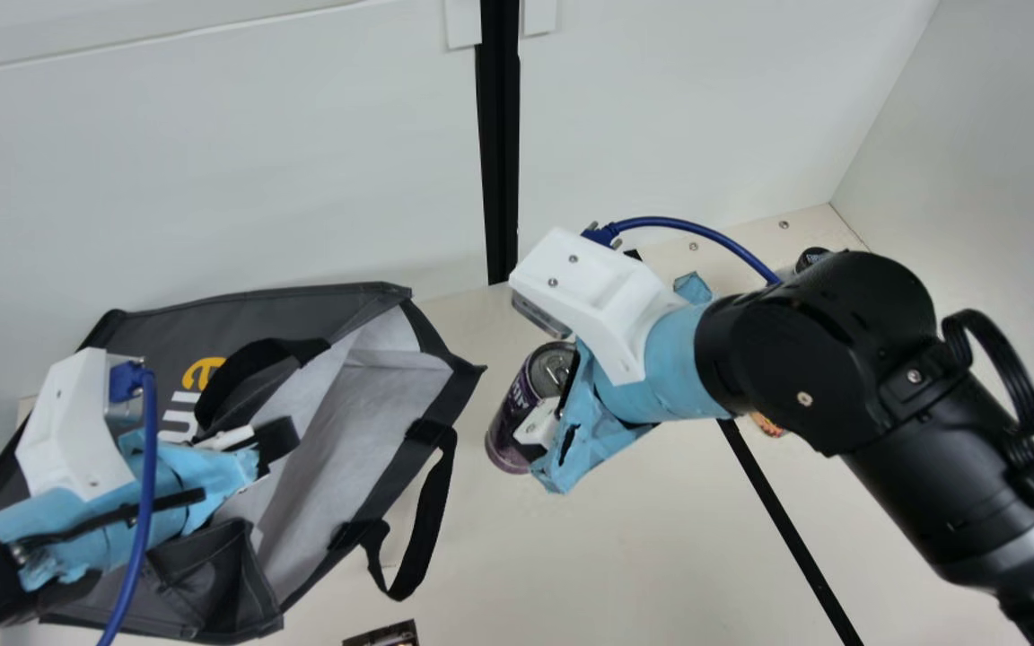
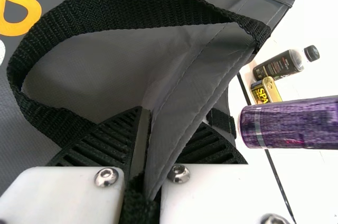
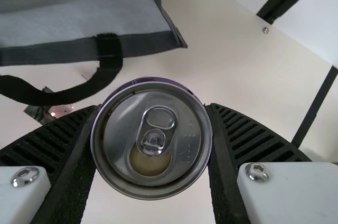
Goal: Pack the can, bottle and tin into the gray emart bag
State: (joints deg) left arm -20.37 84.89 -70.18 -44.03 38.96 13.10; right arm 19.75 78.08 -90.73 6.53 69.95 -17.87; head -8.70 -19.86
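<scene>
Cream table (image 1: 625, 529) beneath; left gripper (image 1: 276, 441) pinched nearly closed on the bag (image 1: 360, 404), right gripper (image 1: 553, 395) spread can-wide, clasping the purple can (image 1: 519, 408) from both sides.

Can: your purple can with a round silver metal lid (image 3: 152, 176) is clamped between the black ribbed fingers (image 3: 50, 139) of your right gripper (image 1: 544, 395), one pressed to each side.
Lid: it faces you, with the ring pull folded flat at the can's centre.
Bag: past the can you see the gray fabric bag with black trim (image 3: 79, 12).
Handle: its black webbing loop (image 3: 79, 94) hangs toward the can.
Surface: you have the cream tabletop (image 3: 237, 65) behind the can.
</scene>
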